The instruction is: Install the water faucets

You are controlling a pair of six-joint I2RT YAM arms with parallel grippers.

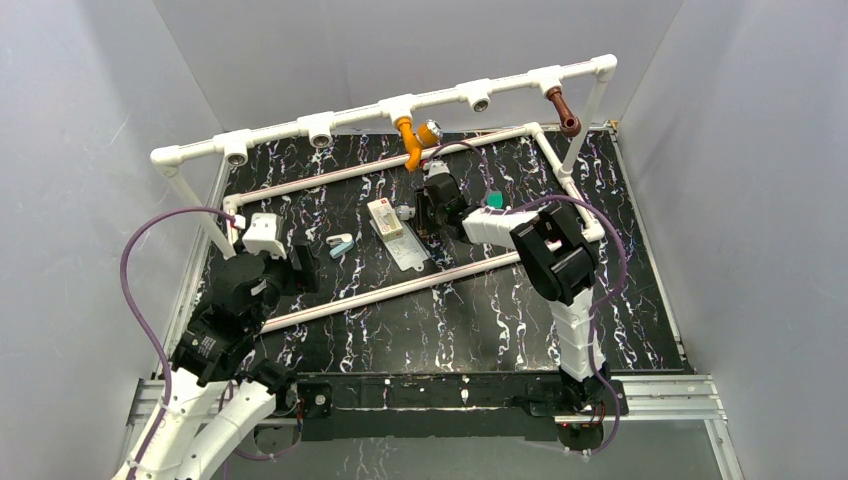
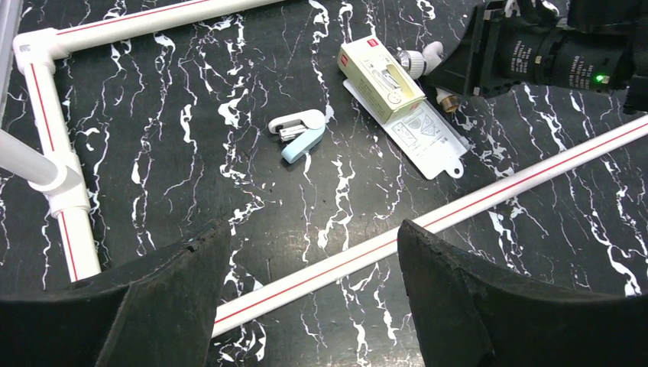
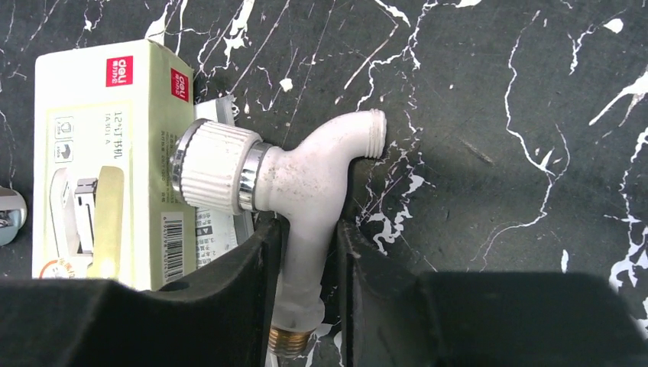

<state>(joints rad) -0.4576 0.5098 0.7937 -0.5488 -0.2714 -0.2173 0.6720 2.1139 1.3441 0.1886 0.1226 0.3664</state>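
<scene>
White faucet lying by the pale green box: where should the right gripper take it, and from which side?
Across the white faucet's straight stem, from above: it lies flat with the stem bare and narrow, while its wide knob end sits beside the box.

Top view high behind, wrist views near — sharing box (image 2: 380, 79)

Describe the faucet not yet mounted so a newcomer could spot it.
Inside the pipe frame, mid-table, lies a pale green box. The white faucet lies beside it, between the right gripper's fingers. The orange faucet and brown faucet hang from the top pipe.
</scene>
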